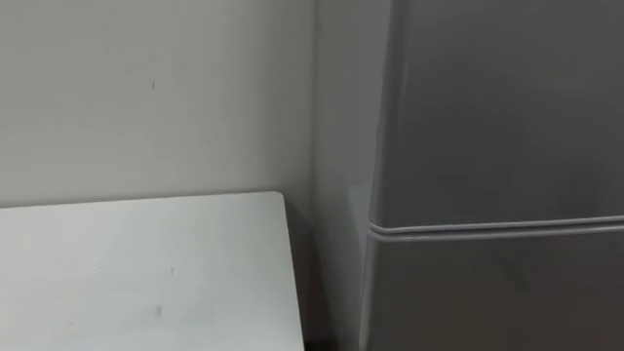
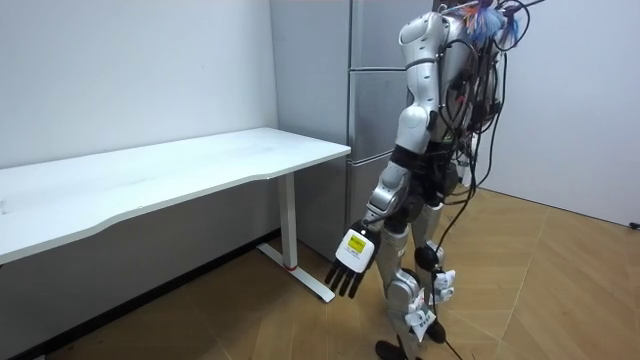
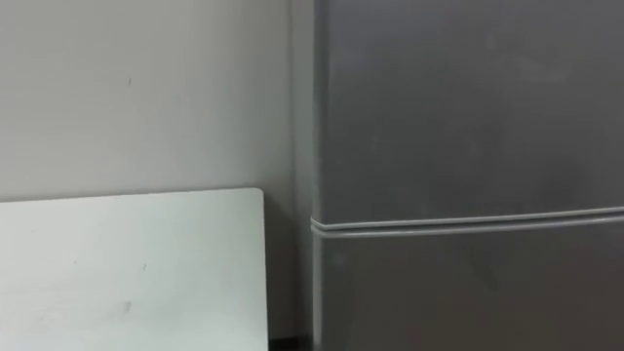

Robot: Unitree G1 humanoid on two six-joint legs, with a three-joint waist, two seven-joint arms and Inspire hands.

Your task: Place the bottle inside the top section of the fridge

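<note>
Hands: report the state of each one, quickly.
Left hand: open, fingers straight, hanging down, holding nothing.
Right hand: cannot be told.

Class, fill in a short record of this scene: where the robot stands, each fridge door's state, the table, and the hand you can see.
Robot: stands on the wooden floor, facing the fridge
Upper door: shut
Lower door: shut
White table: to the robot's left, beside the fridge, a narrow gap between them
Left hand: hangs at its side, fingers straight, holding nothing
</note>
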